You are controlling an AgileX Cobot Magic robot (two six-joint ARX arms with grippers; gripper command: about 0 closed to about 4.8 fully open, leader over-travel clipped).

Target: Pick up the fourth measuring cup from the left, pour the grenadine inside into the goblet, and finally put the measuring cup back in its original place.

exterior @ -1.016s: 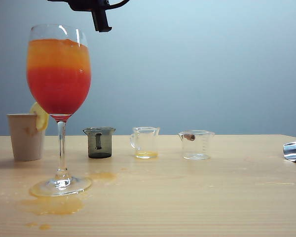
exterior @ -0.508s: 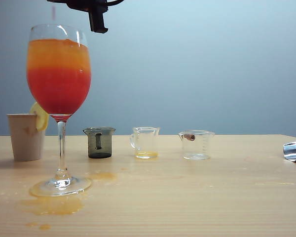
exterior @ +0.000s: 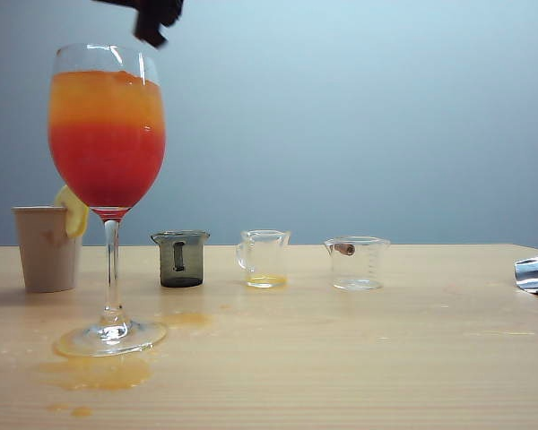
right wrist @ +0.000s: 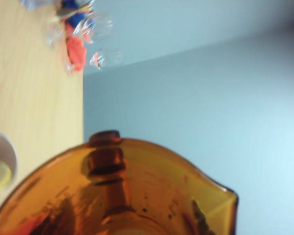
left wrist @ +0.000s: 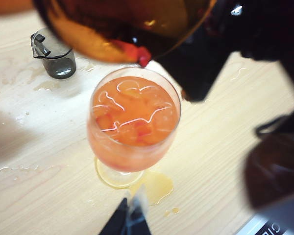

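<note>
Nearest to me the bench [exterior: 359, 358] is already wet: an orange puddle [exterior: 99, 372] sits at the foot of the goblet [exterior: 108, 179], which is filled almost to the rim with orange over red. There lies the risk, I'd say: any more poured in could send it over the lip, and a knock on that tall stem would tip the lot. Above it the right gripper [exterior: 154, 20] hangs at the top of the exterior view; its jaws are hidden, but the amber fourth measuring cup [left wrist: 122, 29] is tilted over the goblet's mouth, a last red drop of grenadine [left wrist: 143, 56] at its lip, so I judge it gripped. A drip on the way back could foul the bench further. The left gripper [left wrist: 128, 220] shows only as dark tips by the goblet's foot; its jaws are shut on nothing. Further back stand a paper cup [exterior: 47, 248] with a lemon slice, a smoky grey cup [exterior: 180, 258] and two clear cups [exterior: 264, 258], and the return path passes over them
</note>
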